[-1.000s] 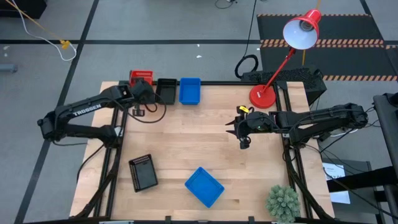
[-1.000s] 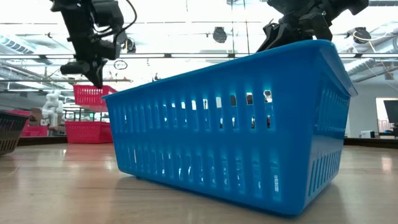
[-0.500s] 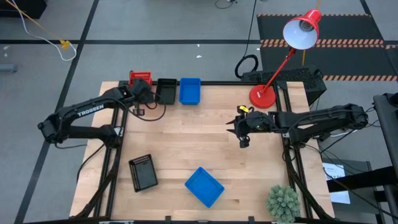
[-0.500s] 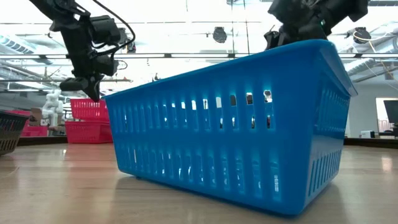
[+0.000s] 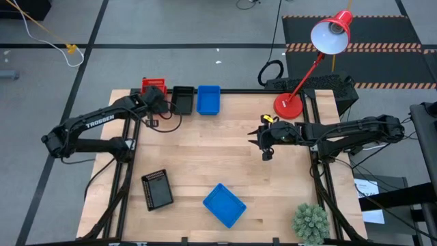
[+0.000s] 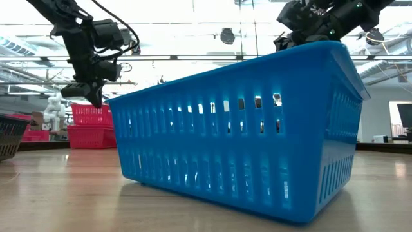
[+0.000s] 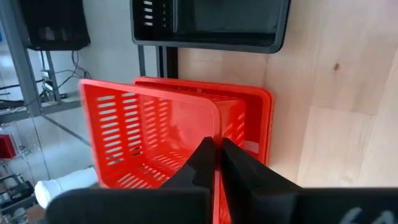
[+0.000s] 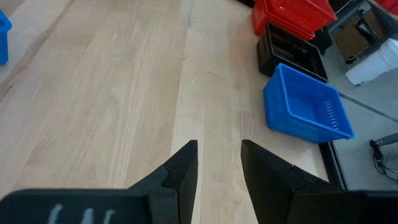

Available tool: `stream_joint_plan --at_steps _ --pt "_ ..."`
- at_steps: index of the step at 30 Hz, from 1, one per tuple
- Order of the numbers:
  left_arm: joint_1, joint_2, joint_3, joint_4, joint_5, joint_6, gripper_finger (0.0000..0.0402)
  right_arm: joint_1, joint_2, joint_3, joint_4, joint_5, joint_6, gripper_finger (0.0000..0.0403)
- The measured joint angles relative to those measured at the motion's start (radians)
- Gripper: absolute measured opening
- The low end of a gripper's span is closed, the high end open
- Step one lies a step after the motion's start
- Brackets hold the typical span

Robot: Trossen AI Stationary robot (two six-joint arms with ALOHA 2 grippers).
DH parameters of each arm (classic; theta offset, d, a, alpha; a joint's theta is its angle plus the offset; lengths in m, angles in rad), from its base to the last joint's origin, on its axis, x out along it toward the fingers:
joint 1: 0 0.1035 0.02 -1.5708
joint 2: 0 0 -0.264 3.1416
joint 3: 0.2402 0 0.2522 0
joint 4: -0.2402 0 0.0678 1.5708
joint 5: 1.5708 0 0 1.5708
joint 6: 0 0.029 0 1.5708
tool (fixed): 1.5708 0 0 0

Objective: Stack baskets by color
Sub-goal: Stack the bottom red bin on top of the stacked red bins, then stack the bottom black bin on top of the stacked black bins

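Observation:
Two red baskets (image 5: 151, 84) stand at the table's far left corner, the upper one (image 7: 155, 137) tilted in the lower one (image 7: 260, 124). My left gripper (image 7: 214, 144) is shut on the upper one. Beside them along the far edge sit a black basket (image 5: 182, 100) and a blue basket (image 5: 208, 100). Another black basket (image 5: 158, 188) and another blue basket (image 5: 224, 204) lie loose near the front edge. My right gripper (image 8: 217, 155) hovers open over bare wood at the table's right, with nothing between its fingers. My left gripper pinches the upper red basket's side wall near a corner (image 7: 214, 127), one finger inside the basket and one outside. The fingers slant down toward the far edge. The basket sits tilted, resting in the lower red basket.
A red lamp's round base (image 5: 288, 106) stands at the far right, and a small green plant (image 5: 311, 222) at the near right corner. Bare wood (image 5: 218, 150) lies between the far row and the near baskets. The near blue basket (image 6: 238, 129) fills the low view.
My left gripper has sunk toward the far left corner with the red basket. The basket, which hung clear above the lower red one, now rests in it.

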Motion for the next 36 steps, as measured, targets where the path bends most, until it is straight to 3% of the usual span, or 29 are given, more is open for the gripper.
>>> stream_joint_plan --at_steps 14,25,30,36 --pt "0.026 0.001 0.000 0.000 0.001 -0.010 0.0115 0.000 0.000 0.000 -0.001 0.000 0.002 0.0118" --pt "-0.005 0.001 0.000 -0.002 0.001 -0.187 0.0222 0.000 0.000 0.000 -0.002 0.000 0.003 0.0118" --pt "-0.079 0.001 0.003 -0.042 0.002 -0.371 0.0219 0.000 0.000 0.000 -0.002 0.000 0.004 0.0118" --pt "-0.268 0.001 0.029 -0.131 0.059 -0.625 0.0179 0.001 0.000 0.000 0.010 -0.005 0.034 0.0118"
